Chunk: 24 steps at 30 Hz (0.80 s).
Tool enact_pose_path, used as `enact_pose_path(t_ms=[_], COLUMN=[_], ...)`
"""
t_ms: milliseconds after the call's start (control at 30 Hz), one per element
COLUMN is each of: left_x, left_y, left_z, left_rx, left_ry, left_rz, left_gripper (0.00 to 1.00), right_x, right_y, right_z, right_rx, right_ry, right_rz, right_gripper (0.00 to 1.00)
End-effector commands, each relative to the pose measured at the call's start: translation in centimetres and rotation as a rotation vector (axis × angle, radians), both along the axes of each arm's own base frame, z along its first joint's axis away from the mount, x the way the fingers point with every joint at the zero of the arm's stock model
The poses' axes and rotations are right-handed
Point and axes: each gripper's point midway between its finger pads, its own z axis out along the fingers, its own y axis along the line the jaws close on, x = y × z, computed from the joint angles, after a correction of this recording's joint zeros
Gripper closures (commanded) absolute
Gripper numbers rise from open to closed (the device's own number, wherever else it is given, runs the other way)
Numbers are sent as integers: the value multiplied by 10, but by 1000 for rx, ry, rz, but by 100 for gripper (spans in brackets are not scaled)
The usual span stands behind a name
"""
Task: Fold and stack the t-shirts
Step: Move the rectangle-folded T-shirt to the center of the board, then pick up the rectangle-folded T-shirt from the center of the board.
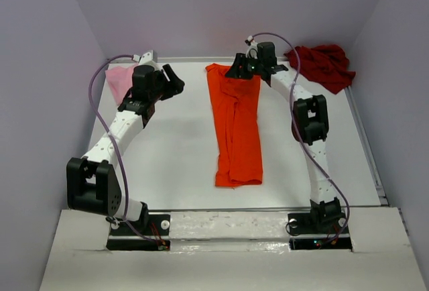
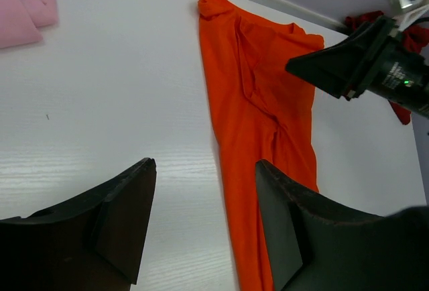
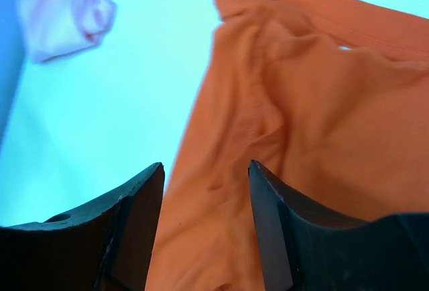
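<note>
The bright orange t-shirt [image 1: 236, 130] lies as a long narrow strip down the middle of the table, its far end rumpled [image 2: 268, 103]. My right gripper [image 1: 240, 71] hangs over that far end, open, with orange cloth [image 3: 301, 103] showing under and between its jaws [image 3: 206, 165] but not pinched. My left gripper [image 1: 175, 80] is open above bare table just left of the strip [image 2: 206, 163], holding nothing. The light pink t-shirt [image 1: 119, 80] is bunched in the far left corner [image 2: 23, 9]. The dark red t-shirt [image 1: 325, 65] is crumpled in the far right corner.
The white table [image 1: 167, 150] is walled at the back and on both sides. A raised lip [image 1: 365, 137] runs along its right edge. The right arm's black wrist [image 2: 362, 60] reaches over the strip's far right side.
</note>
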Motion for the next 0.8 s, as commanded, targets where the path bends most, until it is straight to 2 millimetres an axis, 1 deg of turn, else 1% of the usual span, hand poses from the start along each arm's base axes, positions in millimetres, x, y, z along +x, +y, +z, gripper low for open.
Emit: enact_pose_path(t_ms=[0, 33, 100, 133, 167, 200, 233, 267, 300, 333, 367, 400, 433, 467, 500, 533, 567, 600, 633, 667, 700, 733, 767], left_x=[-4, -4, -10, -14, -22, -27, -33, -45, -49, -60, -66, -74, -84, -88, -94, -109, -114, -117, -131, -135, -141, -152, -157], left_y=[-6, -8, -21, -28, -44, -50, -56, -66, -71, -71, -74, -81, -82, -80, -83, -95, -97, -98, -109, -111, -115, -121, -124], left_z=[17, 18, 16, 18, 23, 23, 23, 16, 17, -2, -12, -18, -39, -44, -50, -63, -70, -75, -85, -89, -93, -99, -102], left_rx=[-8, -9, -17, -31, -53, -66, -79, -107, -134, -143, -160, -194, -196, -190, -181, -155, -130, -102, -76, -64, -64, -76, -86], left_ry=[-74, -79, -70, -67, -71, -71, -70, -59, -75, -41, -24, -5, 23, 21, 22, 46, 57, 59, 82, 90, 103, 126, 137], left_rz=[-19, -24, -43, -60, -86, -93, -100, -114, -121, -123, -129, -148, -153, -130, -125, -154, -145, -127, -166, -163, -177, -197, -208], left_gripper=[31, 31, 31, 31, 31, 31, 31, 31, 31, 31, 31, 31, 31, 32, 32, 32, 32, 32, 32, 32, 32, 32, 32], right_x=[-31, -47, -63, -78, -97, -105, -117, -141, -154, -178, -179, -205, -218, -242, -255, -269, -282, -298, -312, -323, -330, -347, -353], right_y=[7, 0, -10, -16, -24, -33, -39, -48, -52, -55, -58, -62, -64, -69, -72, -80, -82, -87, -93, -94, -101, -106, -110], right_z=[194, 208, 214, 174, 200, 193, 180, 159, 148, 111, 127, 110, 101, 84, 74, 61, 55, 37, 40, 36, 31, 25, 22], right_rx=[181, 192, 188, 175, 195, 201, 194, 175, 177, 142, 151, 116, 82, 33, 3, -39, -56, -82, -72, -80, -94, -100, -103], right_ry=[-344, -330, -317, -202, -249, -218, -184, -129, -97, -1, -38, 3, 11, 48, 78, 116, 133, 178, 188, 206, 217, 243, 254], right_rz=[91, 62, 13, -20, -40, -105, -133, -155, -162, -170, -185, -188, -191, -207, -206, -211, -215, -227, -236, -236, -261, -272, -292], right_gripper=[41, 41, 42, 43, 43, 43, 43, 44, 44, 45, 45, 45, 45, 45, 45, 45, 45, 45, 45, 45, 45, 45, 45])
